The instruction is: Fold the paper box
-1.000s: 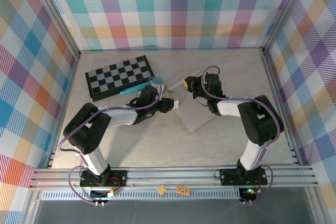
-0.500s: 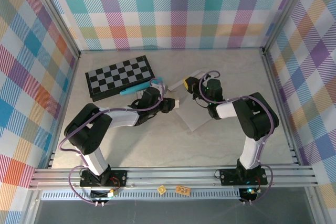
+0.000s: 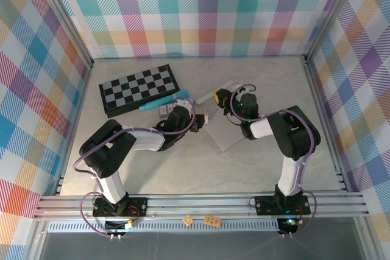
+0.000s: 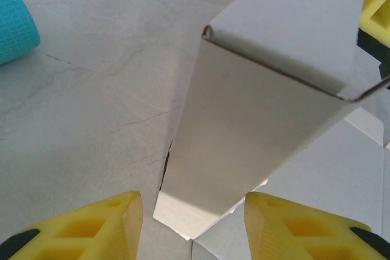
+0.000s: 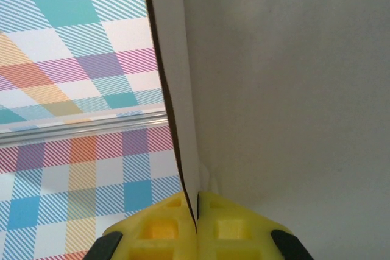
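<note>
the paper box point(image 3: 224, 132) lies near the middle of the table point(image 3: 183, 172), only partly formed. most of its white card is flat on the surface, and one long panel at its 11 o'clock side stands up on its crease. the checkerboard point(image 3: 139, 89) sits off at 10 o'clock from the box, with a teal stick point(image 3: 159, 103) beside its near edge. neither has a part in this step.

the right gripper point(image 5: 196, 226) is at the box's 12 o'clock end, its yellow fingers clenched flat on the thin edge of the raised panel. the left gripper point(image 4: 192, 235) comes in from the 9 o'clock side with its jaws apart. in its wrist view the lower corner of the upright panel sits between the two fingers, at their 12 o'clock. neither finger seems to touch it.

the step in hand looks like setting up a side wall: the right arm holds the panel upright while the left is placed to work its base. the fold is early, with the other flaps not yet raised.

the next move likely calls for the left jaws to ease forward and close gently on that lower corner, or to press along the crease. the right grip should hold steady meanwhile. the card is thin, so a hard squeeze or a sideways tug could bow the wall or drag the whole sheet.
</note>
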Action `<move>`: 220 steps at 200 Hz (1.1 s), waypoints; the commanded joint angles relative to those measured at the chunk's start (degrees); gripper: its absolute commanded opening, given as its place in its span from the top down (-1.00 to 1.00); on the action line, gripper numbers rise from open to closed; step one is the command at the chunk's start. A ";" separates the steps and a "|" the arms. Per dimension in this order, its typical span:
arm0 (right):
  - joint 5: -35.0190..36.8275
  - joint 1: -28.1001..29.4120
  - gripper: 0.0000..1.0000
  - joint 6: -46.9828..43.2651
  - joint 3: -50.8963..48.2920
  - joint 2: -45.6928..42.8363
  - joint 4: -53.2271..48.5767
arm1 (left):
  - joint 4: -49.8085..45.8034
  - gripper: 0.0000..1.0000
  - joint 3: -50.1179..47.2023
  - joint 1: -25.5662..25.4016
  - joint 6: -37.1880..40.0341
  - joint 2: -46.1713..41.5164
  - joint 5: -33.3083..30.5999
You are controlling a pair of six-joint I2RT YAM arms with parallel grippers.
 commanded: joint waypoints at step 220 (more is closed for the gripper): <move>-0.35 0.50 1.00 4.32 0.00 0.33 -5.24 | 6.26 0.20 4.31 -1.80 1.07 6.09 -12.59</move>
